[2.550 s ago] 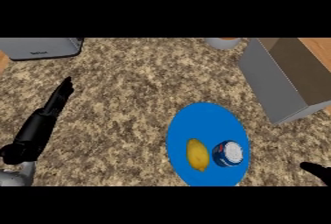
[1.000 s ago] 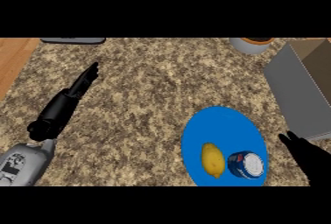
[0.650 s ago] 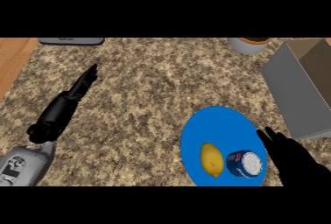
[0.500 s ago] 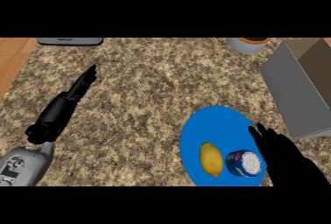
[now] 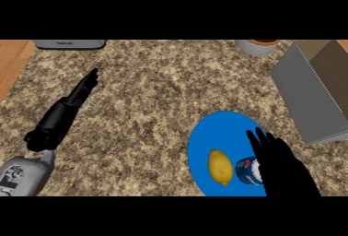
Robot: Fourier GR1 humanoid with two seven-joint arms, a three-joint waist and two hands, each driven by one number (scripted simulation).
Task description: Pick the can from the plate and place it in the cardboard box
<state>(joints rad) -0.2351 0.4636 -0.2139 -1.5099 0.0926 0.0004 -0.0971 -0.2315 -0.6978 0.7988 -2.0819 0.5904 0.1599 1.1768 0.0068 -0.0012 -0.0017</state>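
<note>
Black fingers of my right hand (image 5: 282, 166) are spread wide above the can (image 5: 249, 170), holding nothing. It stands on the blue plate (image 5: 212, 133), with a lemon (image 5: 219, 167) just beside it. My left hand (image 5: 80, 92) is held edge-on, fingers straight, above the speckled surface (image 5: 156, 92). Closing carelessly, I might nudge the lemon or tip the can. Farther off stands the cardboard box (image 5: 309, 101).

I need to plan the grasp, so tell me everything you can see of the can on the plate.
The can stands upright on the blue plate, near its lower right, top facing the camera. Its side looks blue, its top white or silvery. The lemon lies just to its left, apart from it. The right hand, fingers straight, covers its right part; contact cannot be told.
</note>
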